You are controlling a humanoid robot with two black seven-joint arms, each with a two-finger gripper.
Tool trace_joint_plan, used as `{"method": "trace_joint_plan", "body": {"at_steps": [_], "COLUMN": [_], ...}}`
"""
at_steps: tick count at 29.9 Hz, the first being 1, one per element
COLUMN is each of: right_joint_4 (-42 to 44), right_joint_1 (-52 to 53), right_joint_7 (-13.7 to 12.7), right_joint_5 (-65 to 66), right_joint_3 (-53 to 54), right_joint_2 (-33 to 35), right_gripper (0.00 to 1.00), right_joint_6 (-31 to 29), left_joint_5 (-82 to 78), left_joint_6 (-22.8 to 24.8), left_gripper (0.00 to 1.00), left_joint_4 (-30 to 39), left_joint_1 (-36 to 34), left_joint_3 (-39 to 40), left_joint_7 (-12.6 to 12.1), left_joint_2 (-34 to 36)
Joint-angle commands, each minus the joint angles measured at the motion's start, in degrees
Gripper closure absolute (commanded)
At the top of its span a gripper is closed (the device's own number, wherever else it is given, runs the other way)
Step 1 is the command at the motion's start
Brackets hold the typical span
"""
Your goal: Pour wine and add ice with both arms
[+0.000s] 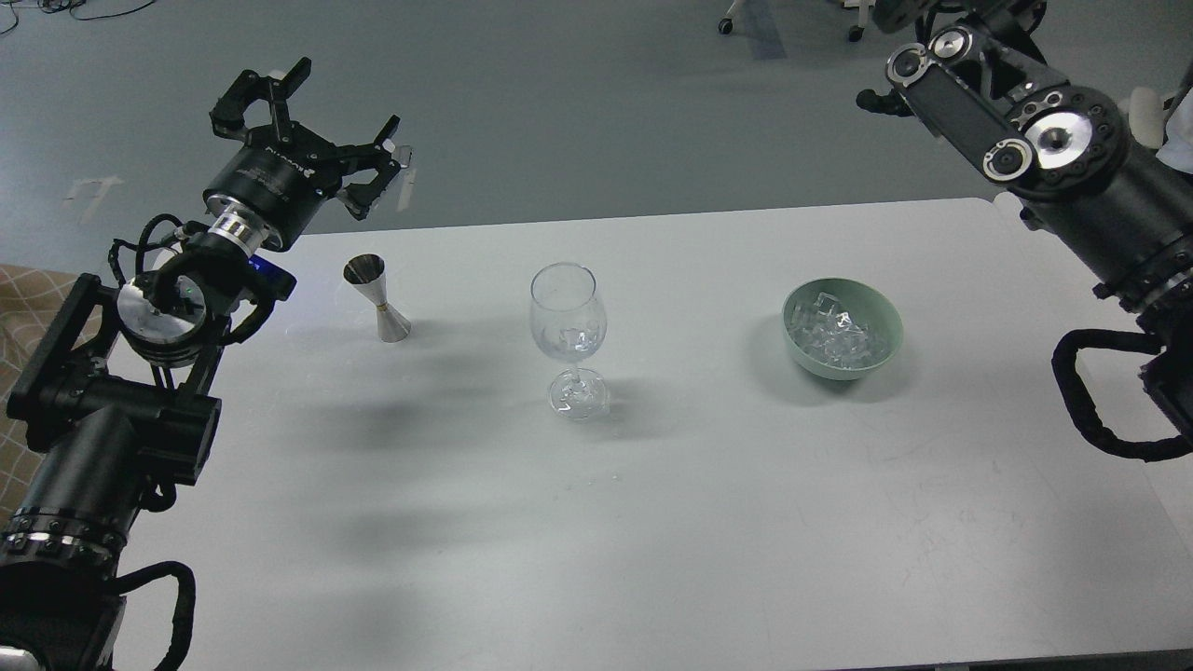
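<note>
A clear wine glass (pixel 568 321) stands mid-table with an ice cube in its bowl. A green bowl (pixel 885 321) to its right holds a heap of ice (pixel 834 337). A silver jigger (pixel 377 298) stands upright to the glass's left. My left gripper (pixel 312 116) is open and empty, raised behind and left of the jigger. My right arm (pixel 1053 158) rises at the top right; its gripper is out of view.
The white table (pixel 596 522) ends at the back edge behind the jigger and glass. Grey floor lies beyond. A chair's castors (pixel 725 26) show at the top. A checked fabric (pixel 19 308) is at the far left.
</note>
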State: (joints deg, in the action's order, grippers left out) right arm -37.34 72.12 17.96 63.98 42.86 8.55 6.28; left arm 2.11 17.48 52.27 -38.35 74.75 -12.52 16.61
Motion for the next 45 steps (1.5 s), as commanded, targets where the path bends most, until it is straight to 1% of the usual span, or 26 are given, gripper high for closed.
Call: {"method": "trace_joint_plan", "body": {"at_steps": [1, 2, 4, 5, 8, 11, 12, 15, 20, 25, 30, 34, 38, 39, 42, 45], "right_joint_4": [1.22, 1.83, 2.62, 3.67, 5.43, 5.96, 5.96, 6.05, 5.79, 4.91, 4.3, 3.15, 3.15, 3.15, 3.15, 3.33], "right_joint_1": [-0.66, -1.19, -1.46, -1.46, -2.24, -4.26, -5.05, -7.08, -10.15, -11.65, -14.02, -14.03, -13.76, -13.85, -13.85, -13.67], "right_joint_7": [0.06, 0.06, -0.03, -0.12, -0.12, -0.03, 0.14, 0.23, -0.12, -0.21, 0.41, 0.5, 0.58, 0.58, 0.58, 0.58], "right_joint_5": [-13.6, -17.89, -22.3, -26.67, -37.75, -43.22, -44.02, -44.65, -44.65, -44.65, -44.65, -44.65, -44.56, -44.56, -44.56, -44.56], "right_joint_3": [0.03, 0.12, 0.3, 0.3, 0.3, 0.3, 0.38, 2.4, 10.13, 10.14, 10.4, 10.49, 10.67, 10.67, 10.67, 10.67], "right_joint_2": [-1.25, -1.78, -2.22, -2.4, -2.4, -2.49, -2.75, -4.33, -6.62, -6.71, -6.8, -6.71, -6.71, -6.79, -6.71, -6.71], "right_gripper": [0.0, 0.0, 0.0, 0.0, 0.0, 0.0, 0.0, 0.0, 0.0, 0.0, 0.0, 0.0, 0.0, 0.0, 0.0, 0.0], "right_joint_6": [-1.88, -2.49, -3.29, -3.99, -6.79, -8.82, -8.65, -8.22, -8.47, -8.21, -9.18, -9.18, -9.18, -9.18, -9.18, -9.01], "left_joint_5": [-3.95, -4.56, -4.83, -5.09, -5.18, -5.45, -5.45, -5.53, -6.58, -6.68, -6.68, -6.85, -6.85, -6.94, -7.2, -9.21], "left_joint_6": [-0.52, -0.6, -0.69, -0.52, 0.01, 0.01, 0.01, -0.08, -0.6, -0.26, 0.01, 0.1, 0.1, 0.1, -0.25, -0.34], "left_gripper": [0.05, 0.05, 0.05, 0.05, 0.05, 0.05, 0.05, 0.05, 0.04, 0.03, 0.03, 0.02, 0.02, 0.02, 0.02, 0.02], "left_joint_4": [-0.24, -0.33, -0.5, -0.94, -1.03, -1.38, -1.99, -2.61, -2.88, -2.97, -3.14, -6.21, -8.5, -8.94, -9.03, -9.12], "left_joint_1": [-1.2, -1.46, -1.46, -1.55, -1.37, -1.37, -1.37, -1.46, -1.37, -1.46, -1.72, -4.09, -6.03, -6.55, -7.17, -7.26], "left_joint_3": [-0.13, -0.13, -0.22, -0.13, -0.13, -0.13, -0.13, -0.22, -0.22, -0.22, -0.22, -0.48, -2.68, -3.9, -6.28, -6.55], "left_joint_7": [5.48, 6.97, 7.95, 8.3, 8.3, 8.39, 8.39, 8.39, 8.3, 8.13, 7.86, 7.69, 7.51, 8.03, 8.39, 8.57], "left_joint_2": [-0.88, -2.01, -2.81, -3.08, -3.17, -3.52, -3.78, -4.05, -3.61, -3.78, -4.31, -4.49, -4.57, -4.57, -4.49, -4.49]}}
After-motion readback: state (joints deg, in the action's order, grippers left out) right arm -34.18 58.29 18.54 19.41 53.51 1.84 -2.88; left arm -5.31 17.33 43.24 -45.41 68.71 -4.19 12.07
